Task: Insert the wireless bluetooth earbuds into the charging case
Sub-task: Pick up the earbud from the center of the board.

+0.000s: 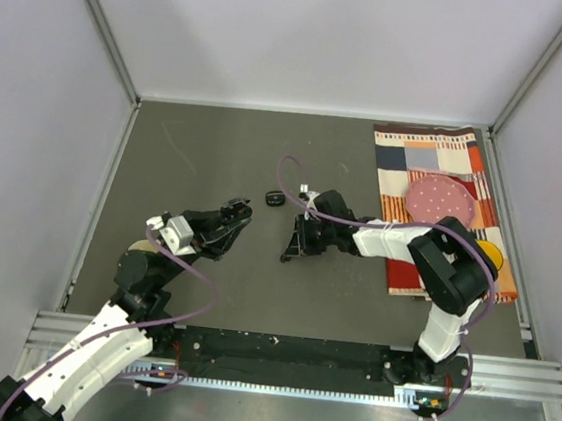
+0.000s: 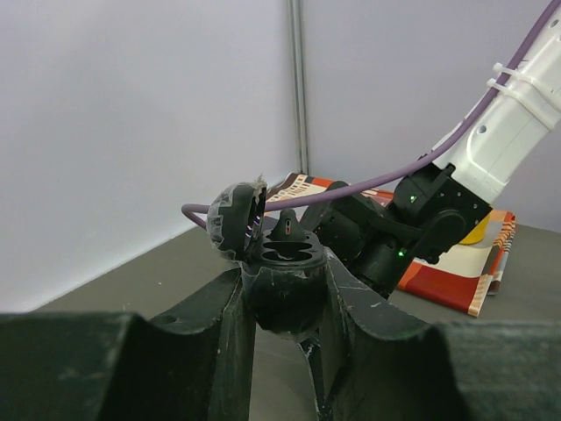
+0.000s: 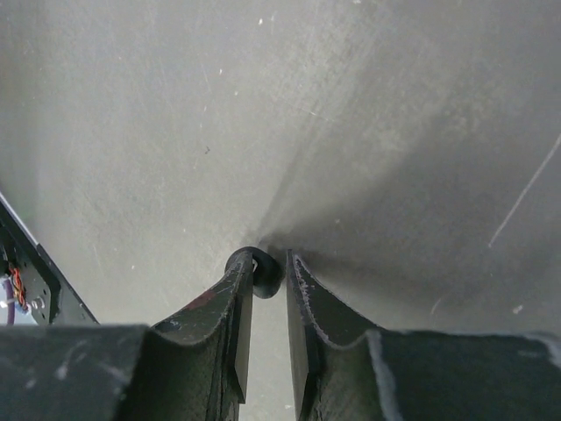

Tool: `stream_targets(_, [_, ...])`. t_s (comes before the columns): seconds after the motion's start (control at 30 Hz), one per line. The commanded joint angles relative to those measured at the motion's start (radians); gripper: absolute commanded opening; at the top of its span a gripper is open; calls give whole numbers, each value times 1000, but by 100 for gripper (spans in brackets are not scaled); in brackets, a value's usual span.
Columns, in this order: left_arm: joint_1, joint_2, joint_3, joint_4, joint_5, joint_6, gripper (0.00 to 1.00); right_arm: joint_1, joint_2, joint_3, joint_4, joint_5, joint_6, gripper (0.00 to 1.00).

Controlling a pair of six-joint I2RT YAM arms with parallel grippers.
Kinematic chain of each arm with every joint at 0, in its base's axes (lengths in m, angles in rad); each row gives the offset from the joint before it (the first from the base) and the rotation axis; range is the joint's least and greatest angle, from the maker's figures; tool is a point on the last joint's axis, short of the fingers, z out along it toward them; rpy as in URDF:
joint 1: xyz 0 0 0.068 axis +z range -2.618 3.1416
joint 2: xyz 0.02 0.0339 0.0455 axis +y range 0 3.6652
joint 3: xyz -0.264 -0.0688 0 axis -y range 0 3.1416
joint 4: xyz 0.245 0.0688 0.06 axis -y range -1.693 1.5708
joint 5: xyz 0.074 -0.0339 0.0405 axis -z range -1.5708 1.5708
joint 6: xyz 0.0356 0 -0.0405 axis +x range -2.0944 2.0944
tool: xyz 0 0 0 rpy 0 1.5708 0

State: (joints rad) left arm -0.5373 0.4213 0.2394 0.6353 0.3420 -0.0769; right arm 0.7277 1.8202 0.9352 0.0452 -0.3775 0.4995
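Not yet gripped, at tips of right gripper (image 3: 265, 288): earbud (image 3: 262, 270), low on table (image 3: 368, 132). Clenched in left gripper (image 2: 285, 294): charging case (image 2: 282, 256), lid (image 2: 235, 217) open, sockets up. From earbud, case near, at 10 o'clock. Next, probably: grip, lift, carry, lower.

**Clearance at both tools**

Left gripper (image 2: 285, 289): right arm (image 2: 386, 237) and purple cable (image 2: 351, 189) cross close ahead. The charging case's open lid (image 2: 235, 217) stands up on its left.

Right gripper (image 3: 266, 274): tips down at the table (image 3: 263, 105), bare surface ahead and either side.
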Motion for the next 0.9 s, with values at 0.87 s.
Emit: stream_targets(0.87, [-1, -15, -15, 35, -31, -20, 0, 68, -62, -50, -129, 209, 227, 8])
